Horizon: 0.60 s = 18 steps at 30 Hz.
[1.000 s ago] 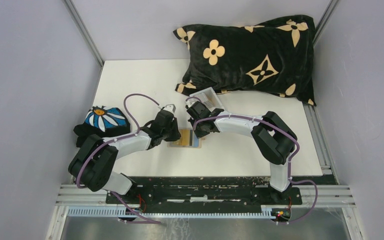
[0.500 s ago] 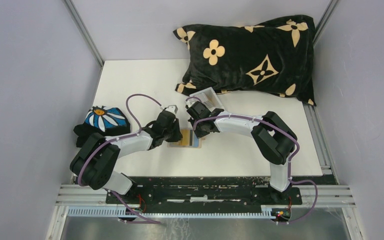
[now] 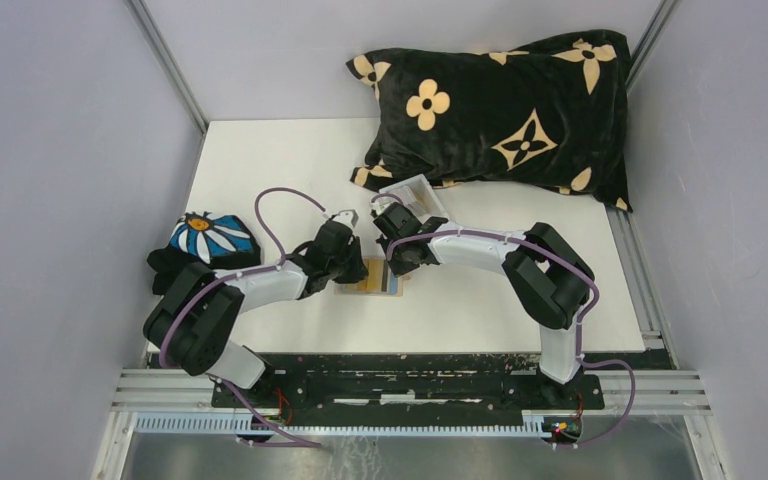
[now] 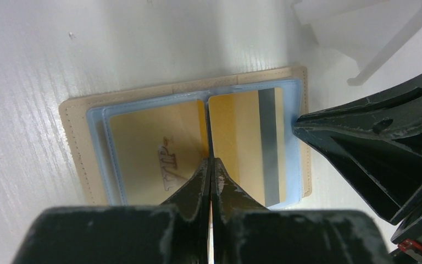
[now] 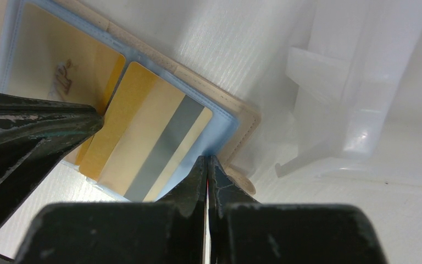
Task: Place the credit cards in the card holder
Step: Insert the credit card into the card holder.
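The card holder [image 3: 372, 277] is lying open and flat on the table [image 3: 280, 170], toward the near edge. Its tan, stitched border is framing bluish clear sleeves, which are facing up. Two yellowish credit cards [image 4: 236, 126] are sitting in the sleeves side by side. The lettered card [image 4: 154, 140] is showing script writing, and the striped card [image 4: 268, 143] is showing a grey stripe.

White table [image 3: 280, 160]. Open card holder [image 4: 77, 137] flat on it, under left gripper [image 4: 210, 165], at right gripper [image 5: 206, 162] tip. Clear box [image 3: 415, 193] just beyond right gripper; pillow [image 3: 500, 110] farther. Flower-print bundle [image 3: 205, 240] outboard of left gripper, possibly off edge.
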Tool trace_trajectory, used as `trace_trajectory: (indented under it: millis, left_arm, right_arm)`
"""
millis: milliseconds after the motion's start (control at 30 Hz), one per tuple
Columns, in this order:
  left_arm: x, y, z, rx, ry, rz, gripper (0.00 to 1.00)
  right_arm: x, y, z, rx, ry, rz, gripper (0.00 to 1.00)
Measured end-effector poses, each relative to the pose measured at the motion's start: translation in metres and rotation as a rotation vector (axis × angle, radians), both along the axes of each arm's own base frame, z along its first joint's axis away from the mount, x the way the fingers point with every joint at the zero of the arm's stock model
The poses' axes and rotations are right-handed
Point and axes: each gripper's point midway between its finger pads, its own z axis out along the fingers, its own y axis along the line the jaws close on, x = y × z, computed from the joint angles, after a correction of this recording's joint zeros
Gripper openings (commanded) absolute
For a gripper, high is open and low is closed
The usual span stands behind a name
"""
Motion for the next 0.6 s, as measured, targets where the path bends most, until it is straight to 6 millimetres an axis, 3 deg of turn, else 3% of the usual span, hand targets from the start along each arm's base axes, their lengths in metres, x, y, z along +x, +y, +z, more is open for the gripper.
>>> trace_trajectory:
  millis: [600]
  left_arm:
    - [-0.002, -0.014, -0.002, -0.011, 0.005, -0.038, 0.03]
  right_arm:
    - [0.0, 0.0, 0.0, -0.001, -0.001, 0.003, 0.01]
